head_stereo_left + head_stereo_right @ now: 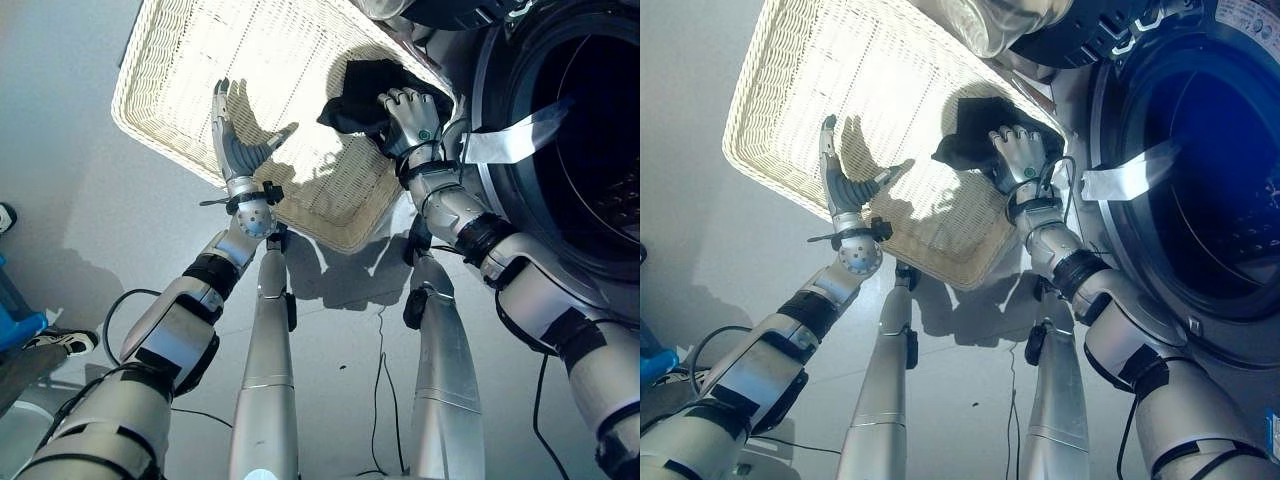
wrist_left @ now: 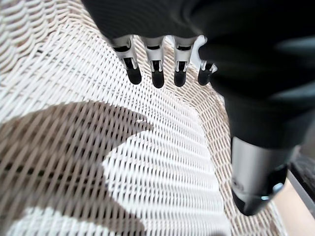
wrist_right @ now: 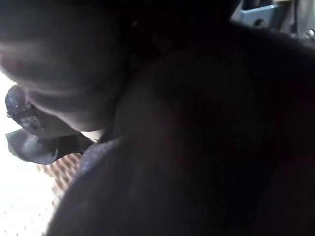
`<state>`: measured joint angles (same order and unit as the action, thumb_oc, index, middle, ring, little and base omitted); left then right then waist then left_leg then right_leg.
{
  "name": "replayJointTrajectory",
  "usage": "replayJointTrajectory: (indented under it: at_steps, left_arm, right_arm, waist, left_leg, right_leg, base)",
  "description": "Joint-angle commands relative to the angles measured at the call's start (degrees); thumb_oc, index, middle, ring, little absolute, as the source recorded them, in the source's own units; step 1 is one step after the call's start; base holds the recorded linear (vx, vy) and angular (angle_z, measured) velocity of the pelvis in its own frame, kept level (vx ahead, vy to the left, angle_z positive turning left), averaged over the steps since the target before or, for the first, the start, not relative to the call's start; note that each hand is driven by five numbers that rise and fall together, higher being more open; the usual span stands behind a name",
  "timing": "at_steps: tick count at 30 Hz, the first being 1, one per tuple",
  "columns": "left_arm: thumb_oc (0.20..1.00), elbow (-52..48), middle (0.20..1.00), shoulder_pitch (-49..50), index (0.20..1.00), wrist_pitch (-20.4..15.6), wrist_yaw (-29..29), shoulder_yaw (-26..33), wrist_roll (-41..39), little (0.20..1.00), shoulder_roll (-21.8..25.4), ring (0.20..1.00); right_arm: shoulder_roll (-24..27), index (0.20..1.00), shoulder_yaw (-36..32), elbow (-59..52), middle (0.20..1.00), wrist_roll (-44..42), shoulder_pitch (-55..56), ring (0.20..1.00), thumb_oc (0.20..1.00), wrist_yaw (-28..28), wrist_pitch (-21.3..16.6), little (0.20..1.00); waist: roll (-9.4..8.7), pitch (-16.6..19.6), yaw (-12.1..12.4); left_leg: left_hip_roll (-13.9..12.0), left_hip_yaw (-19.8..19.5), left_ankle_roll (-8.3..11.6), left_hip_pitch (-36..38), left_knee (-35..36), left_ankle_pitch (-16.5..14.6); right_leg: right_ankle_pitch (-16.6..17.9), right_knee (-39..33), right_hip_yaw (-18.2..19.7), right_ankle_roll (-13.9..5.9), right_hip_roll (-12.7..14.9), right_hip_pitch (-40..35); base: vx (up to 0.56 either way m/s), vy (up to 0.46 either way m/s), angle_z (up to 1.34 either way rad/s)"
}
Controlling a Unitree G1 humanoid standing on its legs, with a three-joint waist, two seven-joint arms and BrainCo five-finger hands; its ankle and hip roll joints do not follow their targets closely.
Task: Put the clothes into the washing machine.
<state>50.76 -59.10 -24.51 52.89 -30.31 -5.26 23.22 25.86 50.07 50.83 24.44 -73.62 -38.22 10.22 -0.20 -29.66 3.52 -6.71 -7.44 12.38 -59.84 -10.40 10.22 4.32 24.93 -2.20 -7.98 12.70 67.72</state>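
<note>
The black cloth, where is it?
The black cloth lies in the white wicker basket, at its corner nearest the washing machine, under the right hand.

basket (image 1: 200,75): pale woven wicker, rough, matt
garment (image 1: 360,95): black cloth, soft, matt
washing machine (image 1: 590,150): glossy dark door ring, smooth
floor (image 1: 60,180): grey, smooth

I am looking down into a laundry corner, of a home or a test room set up like one; I cannot tell which. A front-loading washing machine (image 1: 590,150) stands with its round door opening dark, and just beside it a white wicker laundry basket (image 1: 200,80) sits on a plain grey floor (image 1: 60,200). Dark clothing (image 1: 360,95) lies in the basket corner nearest the machine.
</note>
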Motion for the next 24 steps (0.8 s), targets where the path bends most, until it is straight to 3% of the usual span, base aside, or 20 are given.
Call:
replayJointTrajectory:
  at_steps: [1, 5, 6, 8, 9, 10, 14, 16, 23, 24]
  left_arm:
    - [1.0, -2.1, 1.0, -1.3, 1.0, -1.8, 2.0, 2.1, 1.3, 1.0, -0.2, 1.0]
    - [1.0, -3.5, 1.0, 0.2, 1.0, -1.5, 2.3, 3.2, 1.9, 1.0, 0.3, 1.0]
    - [1.0, -4.7, 1.0, 1.2, 1.0, -1.0, 2.3, 4.2, 2.1, 1.0, 0.9, 1.0]
    - [1.0, -5.2, 1.0, 2.1, 1.0, -0.8, 2.2, 4.9, 2.2, 1.0, 1.5, 1.0]
    - [1.0, -5.3, 1.0, 2.2, 1.0, -0.8, 2.2, 4.9, 2.2, 1.0, 1.5, 1.0]
    - [1.0, -6.2, 1.0, 2.7, 1.0, 0.0, 2.3, 5.5, 2.6, 1.0, 1.9, 1.0]
    - [1.0, -6.5, 1.0, 3.4, 1.0, 0.3, 2.3, 6.0, 2.5, 1.0, 2.6, 1.0]
    - [1.0, -6.6, 1.0, 4.0, 1.0, 0.0, 2.1, 6.5, 2.3, 1.0, 3.5, 1.0]
    - [1.0, -6.5, 1.0, 4.2, 1.0, -0.2, 1.9, 6.7, 2.2, 1.0, 3.9, 1.0]
    - [1.0, -4.8, 1.0, 4.9, 1.0, -2.7, 0.9, 7.8, 1.3, 1.0, 6.6, 1.0]
  right_arm:
    - [4.1, 0.2, -5.8, -1.9, 0.2, -20.5, 3.9, 0.2, 0.2, 0.7, -2.7, 0.2]
    - [3.0, 0.2, -12.6, -8.1, 0.2, -41.2, 8.1, 0.2, 0.2, 4.3, -9.5, 0.2]
    - [2.2, 0.2, -16.8, -13.7, 0.2, -53.9, 11.9, 0.2, 0.2, 8.8, -15.0, 0.2]
    - [1.7, 0.2, -20.0, -17.3, 0.2, -62.8, 15.3, 0.2, 0.2, 14.2, -19.3, 0.2]
    - [1.7, 0.2, -20.3, -17.6, 0.2, -63.3, 15.6, 0.2, 0.2, 15.1, -19.5, 0.2]
    - [1.0, 0.2, -23.3, -21.5, 0.2, -73.4, 19.0, 0.2, 0.2, 22.1, -24.0, 0.2]
    - [1.2, 0.2, -26.0, -25.5, 0.2, -82.9, 21.7, 0.2, 0.2, 29.0, -28.0, 0.2]
    - [1.9, 0.2, -28.7, -27.4, 0.2, -90.9, 23.9, 0.2, 0.2, 35.6, -31.6, 0.2]
    - [2.1, 0.2, -29.8, -27.9, 0.2, -93.2, 24.4, 0.2, 0.2, 37.4, -32.7, 0.2]
    - [4.0, 0.2, -38.1, -26.4, 0.2, -105.1, 25.5, 0.2, 0.2, 42.7, -39.5, 0.2]
  waist:
    - [1.78, -0.1, -1.5]
    - [1.45, -0.1, -2.1]
    - [0.96, -0.1, -2.5]
    - [0.51, -0.1, -3.0]
    - [0.44, -0.1, -3.0]
    - [-0.14, -0.1, -3.5]
    - [-0.76, -0.1, -4.0]
    - [-1.16, -0.1, -4.5]
    - [-1.33, -0.1, -4.6]
    - [-1.95, -0.1, -5.4]
  left_leg:
    - [7.7, 4.7, -7.21, -1.6, -3.2, -2.1]
    - [7.5, 4.8, -6.94, -1.8, -3.6, -2.2]
    - [7.3, 5.1, -6.74, -1.7, -3.8, -2.3]
    - [7.0, 5.4, -6.55, -1.7, -4.0, -2.4]
    - [7.0, 5.4, -6.53, -1.6, -4.1, -2.4]
    - [6.7, 5.7, -6.4, -1.5, -4.0, -2.4]
    - [6.4, 5.9, -6.25, -1.0, -3.7, -2.3]
    - [6.1, 5.9, -6.1, -0.8, -3.6, -2.4]
    - [6.0, 5.8, -5.99, -0.7, -3.6, -2.5]
    - [5.4, 5.7, -5.62, 0.1, -3.2, -3.5]
  right_leg:
    - [7.9, -8.9, -5.7, -0.91, -5.5, -2.1]
    - [7.7, -8.5, -5.3, -0.68, -5.8, -1.7]
    - [7.4, -8.1, -5.1, -0.56, -5.9, -1.6]
    - [7.2, -7.8, -5.1, -0.54, -5.9, -1.6]
    - [7.1, -7.7, -5.0, -0.55, -5.9, -1.6]
    - [7.1, -7.5, -4.9, -0.59, -5.9, -1.6]
    - [7.1, -7.5, -4.7, -0.75, -6.0, -1.8]
    - [7.3, -7.5, -4.6, -1.02, -6.0, -1.8]
    - [7.2, -7.5, -4.5, -1.11, -6.0, -2.0]
    - [7.1, -8.1, -4.1, -1.81, -6.4, -2.9]
  base:
    - [0.0, 0.0, 0.0]
    - [0.01, 0.029, 0.0]
    - [0.01, 0.049, 0.0]
    - [0.0, 0.027, 0.0]
    - [0.0, 0.024, -0.03]
    - [0.0, 0.0, 0.0]
    - [0.0, 0.0, 0.0]
    - [0.0, 0.0, 0.0]
    - [0.0, -0.001, -0.01]
    - [-0.01, -0.008, -0.06]
